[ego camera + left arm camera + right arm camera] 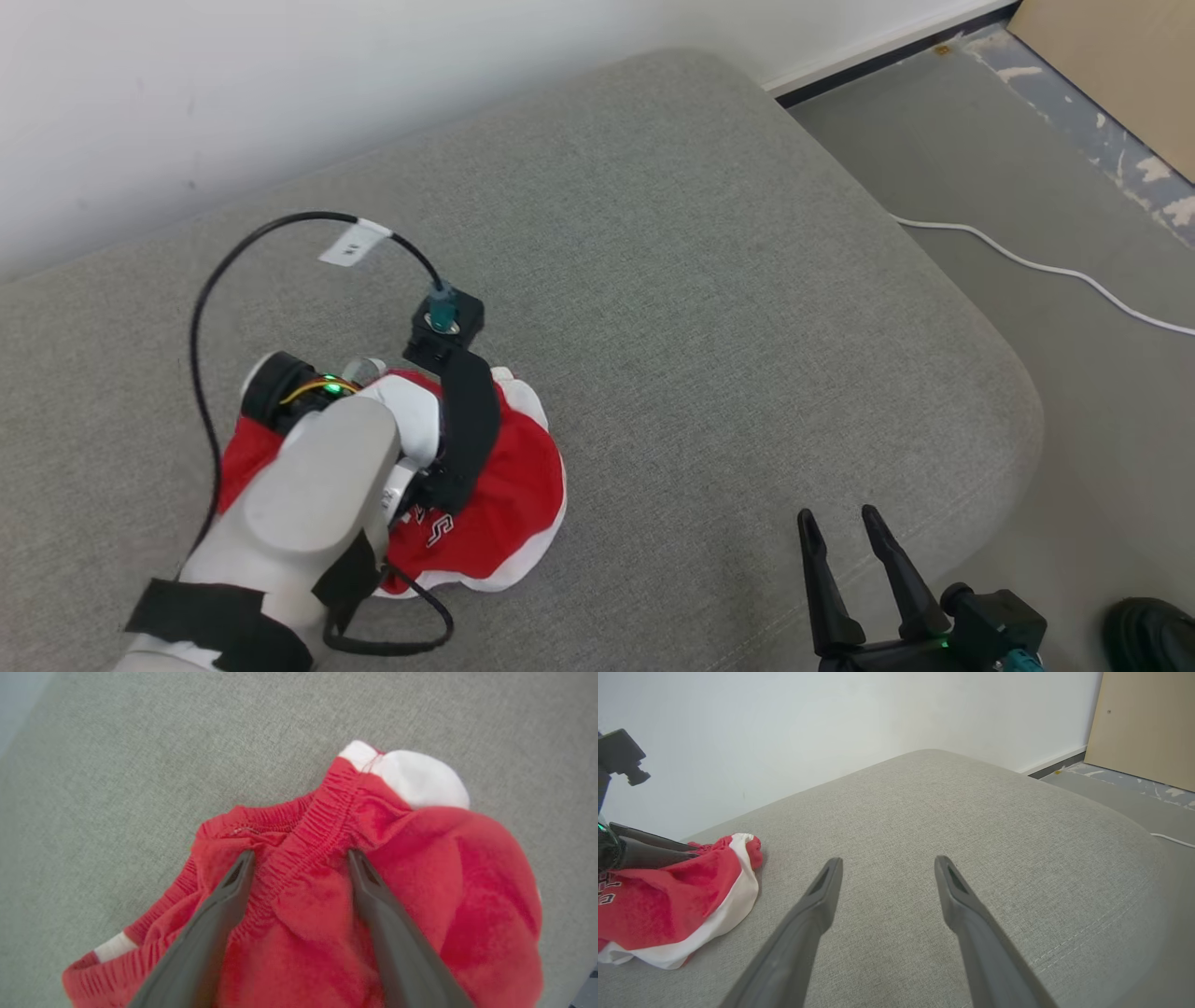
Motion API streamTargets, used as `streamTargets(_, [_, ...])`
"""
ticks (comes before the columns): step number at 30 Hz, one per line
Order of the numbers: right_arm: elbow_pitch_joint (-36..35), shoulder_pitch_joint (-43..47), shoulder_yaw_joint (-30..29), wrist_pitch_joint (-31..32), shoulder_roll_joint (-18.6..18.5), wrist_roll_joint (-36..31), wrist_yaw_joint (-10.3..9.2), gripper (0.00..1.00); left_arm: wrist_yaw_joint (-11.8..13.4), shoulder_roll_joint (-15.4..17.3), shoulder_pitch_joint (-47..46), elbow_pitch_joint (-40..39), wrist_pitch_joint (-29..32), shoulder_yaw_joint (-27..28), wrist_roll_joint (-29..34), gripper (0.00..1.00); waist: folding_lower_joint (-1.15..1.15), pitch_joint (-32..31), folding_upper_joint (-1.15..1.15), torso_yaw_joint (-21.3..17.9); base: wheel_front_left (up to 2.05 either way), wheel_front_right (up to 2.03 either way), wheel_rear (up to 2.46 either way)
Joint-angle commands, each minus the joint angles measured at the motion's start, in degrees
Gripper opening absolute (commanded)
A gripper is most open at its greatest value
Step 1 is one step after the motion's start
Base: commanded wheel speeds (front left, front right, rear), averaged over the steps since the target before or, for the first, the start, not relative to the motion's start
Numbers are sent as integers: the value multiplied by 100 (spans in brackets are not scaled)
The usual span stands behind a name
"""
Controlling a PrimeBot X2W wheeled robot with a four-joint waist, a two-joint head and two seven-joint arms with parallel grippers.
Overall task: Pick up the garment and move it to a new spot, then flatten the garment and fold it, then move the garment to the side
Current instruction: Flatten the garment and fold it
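The garment [504,495] is a crumpled red piece with white trim and white lettering, lying on the grey cushion [700,280] at the lower left. My left gripper [301,856] is open and points down onto it, one fingertip on each side of the gathered elastic waistband [322,830]. In the head view the pale left forearm [317,495] and its wrist cover the fingers and part of the garment. My right gripper [840,516] is open with nothing between its fingers, and hovers near the cushion's front right corner. The right wrist view shows the garment [668,905] far to the left of that gripper [888,862].
A white wall runs behind the cushion. To the right the cushion drops to a grey floor with a white cable [1027,266], a wooden board [1120,65] and a dark shoe [1148,635]. The left arm's black cable [201,308] loops over the cushion.
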Motion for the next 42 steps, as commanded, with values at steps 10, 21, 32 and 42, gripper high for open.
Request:
streamTargets(10, [115,-179,172,-41,17,24,22,100,10,-183,-54,-30,-189,-492,-314,0,-1,-92,-1,107,0,0,0])
streamTargets(21, [152,-167,86,-47,17,-3,22,100,217,-630,-681,-402,-2732,252,-671,0,-1,-188,-1,448,0,0,0])
streamTargets(32, [105,-87,-14,18,16,-69,22,100,596,-750,-1024,-781,-4549,502,-930,0,-1,-426,-1,1029,0,0,0])
streamTargets(42, [13,-37,-99,64,15,-40,22,100,1175,-681,991,-499,-4994,1010,-1713,0,-1,-448,-1,1877,0,0,0])
